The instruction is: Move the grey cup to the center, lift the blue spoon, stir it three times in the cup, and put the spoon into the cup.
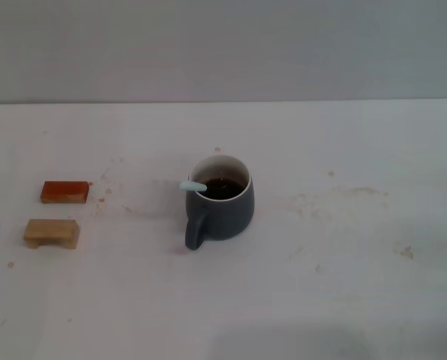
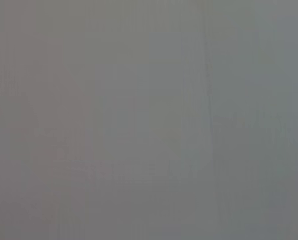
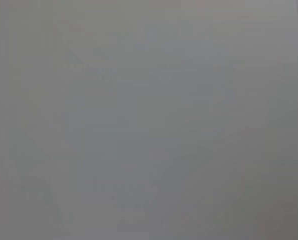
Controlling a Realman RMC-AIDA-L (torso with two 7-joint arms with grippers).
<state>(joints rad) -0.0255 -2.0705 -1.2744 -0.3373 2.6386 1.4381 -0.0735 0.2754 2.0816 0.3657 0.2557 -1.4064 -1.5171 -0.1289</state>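
The grey cup (image 1: 222, 206) stands mid-bench with the blue spoon (image 1: 193, 185) resting inside it; the task looks finished, and neither end effector is visible, so their grip is unknown

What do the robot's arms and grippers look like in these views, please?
Neither arm nor gripper appears in any view, so their look cannot be told. The head view shows only the grey cup with the blue spoon resting in it and two small blocks on the table; both wrist views show plain grey.
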